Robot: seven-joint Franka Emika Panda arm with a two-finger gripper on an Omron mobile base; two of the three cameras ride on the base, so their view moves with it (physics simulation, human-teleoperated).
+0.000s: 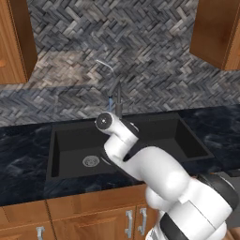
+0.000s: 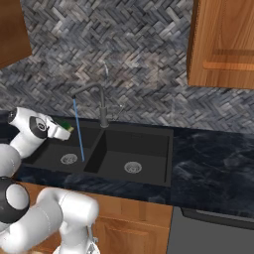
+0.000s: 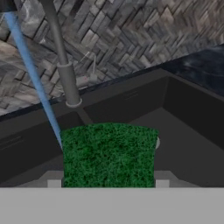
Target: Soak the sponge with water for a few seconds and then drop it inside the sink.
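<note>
Sponge (image 3: pixel 108 154) beside water (image 3: pixel 33 74), over sink (image 3: pixel 183 131)

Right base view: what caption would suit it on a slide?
Pincer holds the sponge beside the water over the sink.

Glossy white arm (image 1: pixel 154 173), dark joints

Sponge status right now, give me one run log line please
sponge: held in gripper, green side showing | water: running, beside sponge's edge | sink: left basin below | drop: not yet
</note>
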